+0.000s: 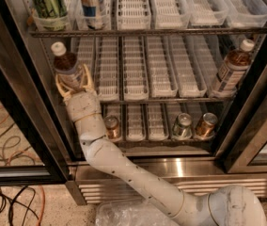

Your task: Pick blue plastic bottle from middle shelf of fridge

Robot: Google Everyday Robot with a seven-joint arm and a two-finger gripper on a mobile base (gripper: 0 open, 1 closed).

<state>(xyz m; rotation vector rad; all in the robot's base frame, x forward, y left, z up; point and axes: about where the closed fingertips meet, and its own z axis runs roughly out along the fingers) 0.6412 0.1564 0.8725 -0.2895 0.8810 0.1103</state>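
The blue plastic bottle has brown drink, a white cap and a pale label. It stands upright at the far left of the middle shelf, a wire rack with white slotted lane trays, inside the fridge. My gripper reaches up from below on the white arm. Its cream fingers hug both sides of the bottle's lower body, shut on it. The bottle's base is hidden behind the gripper.
A similar brown-drink bottle stands at the right end of the middle shelf. A green-labelled bottle and a blue-and-white one stand on the top shelf. Gold cans sit on the bottom shelf. Black door frames flank the opening, and cables lie on the floor at left.
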